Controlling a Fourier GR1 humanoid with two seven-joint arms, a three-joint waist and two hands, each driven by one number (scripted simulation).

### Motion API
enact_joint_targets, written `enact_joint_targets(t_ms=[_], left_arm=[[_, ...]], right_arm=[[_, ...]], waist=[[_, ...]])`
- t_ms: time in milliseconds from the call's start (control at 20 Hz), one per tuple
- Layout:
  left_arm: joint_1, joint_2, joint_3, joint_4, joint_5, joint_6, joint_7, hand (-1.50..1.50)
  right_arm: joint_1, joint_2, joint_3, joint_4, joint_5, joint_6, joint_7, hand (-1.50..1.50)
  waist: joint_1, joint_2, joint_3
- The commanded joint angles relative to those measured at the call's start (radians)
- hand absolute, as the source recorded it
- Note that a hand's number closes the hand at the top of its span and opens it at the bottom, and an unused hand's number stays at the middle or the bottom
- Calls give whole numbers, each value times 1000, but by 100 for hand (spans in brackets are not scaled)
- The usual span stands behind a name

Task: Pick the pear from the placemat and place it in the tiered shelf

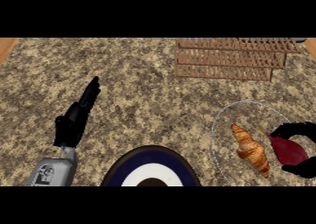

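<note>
**Right hand curled round the pear on the mat**

I see my right hand (301, 148) at the view's right edge, fingers and thumb curled round the dark red pear (287, 150), which lies on the pale round placemat (219, 119) just beside a croissant (251, 150). My left hand (78, 114) rests open, fingers straight, above the speckled stone desk (134, 78). The wooden tiered shelf (231, 59) stands at the far side, well apart from the pear. A dark blue and white plate (124, 168) sits at the near edge.

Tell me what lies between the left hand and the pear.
In the head view, the dark blue plate and the croissant lie between the left hand and the red pear.
</note>
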Motion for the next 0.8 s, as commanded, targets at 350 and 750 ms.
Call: enact_joint_targets(t_ms=[350, 750], left_arm=[[-34, -11, 20, 20, 0, -6, 19, 0], [-14, -20, -6, 34, -10, -15, -16, 0]], right_arm=[[47, 163, 35, -227, 71, -97, 160, 150], [-130, 517, 354, -334, 369, -381, 724, 150]], waist=[[-9, -1, 0], [39, -5, -4]])
